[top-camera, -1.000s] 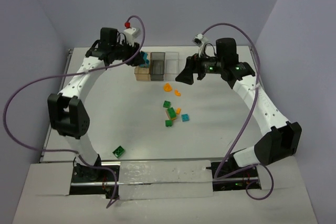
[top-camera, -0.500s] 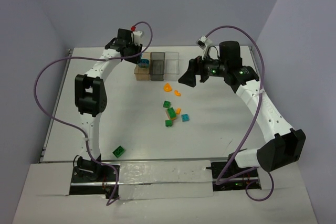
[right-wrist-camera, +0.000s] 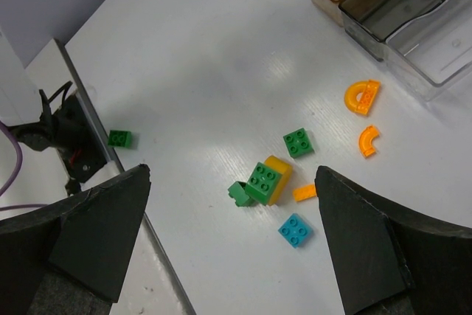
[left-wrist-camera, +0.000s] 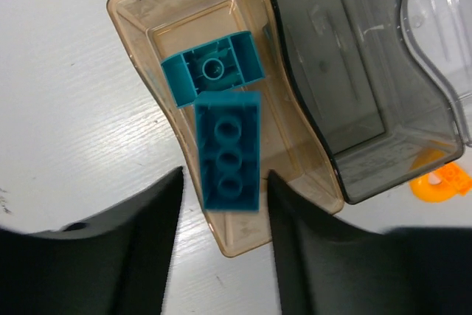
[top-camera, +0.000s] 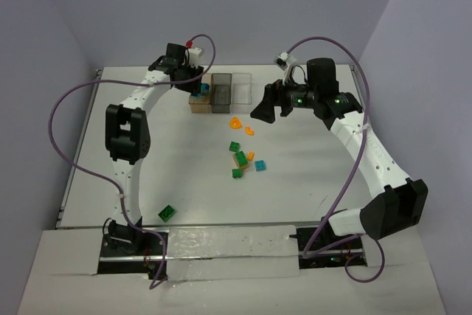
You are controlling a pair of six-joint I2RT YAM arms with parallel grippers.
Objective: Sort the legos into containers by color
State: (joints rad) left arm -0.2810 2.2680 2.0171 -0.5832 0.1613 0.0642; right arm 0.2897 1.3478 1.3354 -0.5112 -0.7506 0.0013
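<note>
My left gripper point(top-camera: 193, 81) point(left-wrist-camera: 223, 175) hovers over the orange-brown container point(top-camera: 198, 104) point(left-wrist-camera: 133, 12) with its jaws apart. A long teal lego point(left-wrist-camera: 230, 149) sits between the fingers with a gap on each side, over or in that box. A second teal lego point(left-wrist-camera: 214, 71) lies upside down inside it. My right gripper point(top-camera: 267, 107) point(right-wrist-camera: 232, 171) is open and empty, high above the loose legos: an orange arch point(top-camera: 236, 121) point(right-wrist-camera: 362, 97), an orange curve point(right-wrist-camera: 367, 140), a green brick point(right-wrist-camera: 298, 142), a green-on-yellow stack point(top-camera: 240, 158) point(right-wrist-camera: 267, 180) and a teal square point(top-camera: 261, 166) point(right-wrist-camera: 294, 230).
The smoky grey container point(top-camera: 220, 90) point(left-wrist-camera: 346, 71) and the clear container point(top-camera: 241, 88) point(left-wrist-camera: 442, 35) adjoin the orange-brown one on the right. A lone green lego point(top-camera: 167, 213) point(right-wrist-camera: 119, 138) lies near the front left by the arm bases. Purple cables loop above both arms.
My left gripper has come down over the orange-brown container, and its jaws now stand clear of the teal lego it carried. The right arm has hardly moved.
</note>
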